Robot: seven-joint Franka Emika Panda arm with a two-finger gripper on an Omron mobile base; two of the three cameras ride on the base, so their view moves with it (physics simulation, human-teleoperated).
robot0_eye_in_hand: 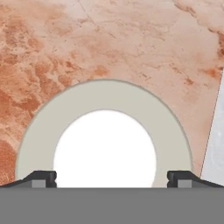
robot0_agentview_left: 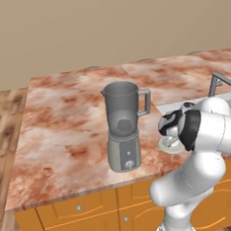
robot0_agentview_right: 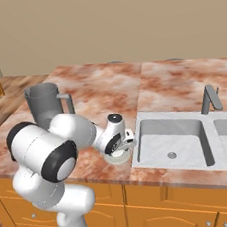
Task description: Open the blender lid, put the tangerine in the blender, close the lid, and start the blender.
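End effector (robot0_eye_in_hand: 112,179) spread wide astride blender lid (robot0_eye_in_hand: 105,131) cap.

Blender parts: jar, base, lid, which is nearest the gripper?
The lid, the flat disc on the counter by the sink; the gripper hangs over it, fingertips flanking its white cap.

The blender (robot0_agentview_left: 123,131) stands upright, jar open, something round inside; the blender lid (robot0_eye_in_hand: 105,127) lies flat right of it.
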